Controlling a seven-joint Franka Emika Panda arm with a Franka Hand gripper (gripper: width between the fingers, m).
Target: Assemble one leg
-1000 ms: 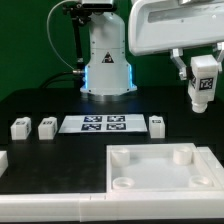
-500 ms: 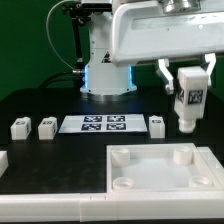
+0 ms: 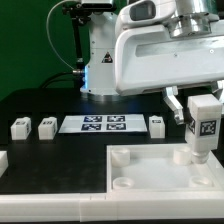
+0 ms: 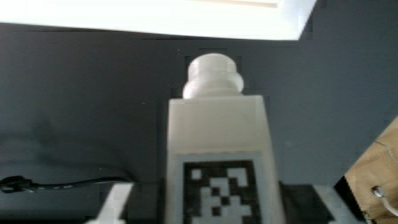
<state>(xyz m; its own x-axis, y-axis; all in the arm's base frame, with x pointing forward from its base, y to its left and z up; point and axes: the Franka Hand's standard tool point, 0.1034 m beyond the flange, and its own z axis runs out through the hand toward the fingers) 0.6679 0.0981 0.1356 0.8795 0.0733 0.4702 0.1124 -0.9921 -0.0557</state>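
leg (image 3: 203,128) is clenched upright in end effector (image 3: 199,110) | peg end is pointed down over tray's (image 3: 150,182) corner socket (image 3: 183,154) | three spare legs (image 3: 46,126) are seen on desk (image 3: 60,160)

— How many legs (image 3: 19,128) (image 3: 46,126) (image 3: 157,124) do you count?
— Four: three on the surface (image 3: 60,150), one leg (image 3: 203,128) in the fingers (image 3: 176,104).
— Anything else?
— One square tray part (image 3: 150,172), one marker board (image 3: 104,124).
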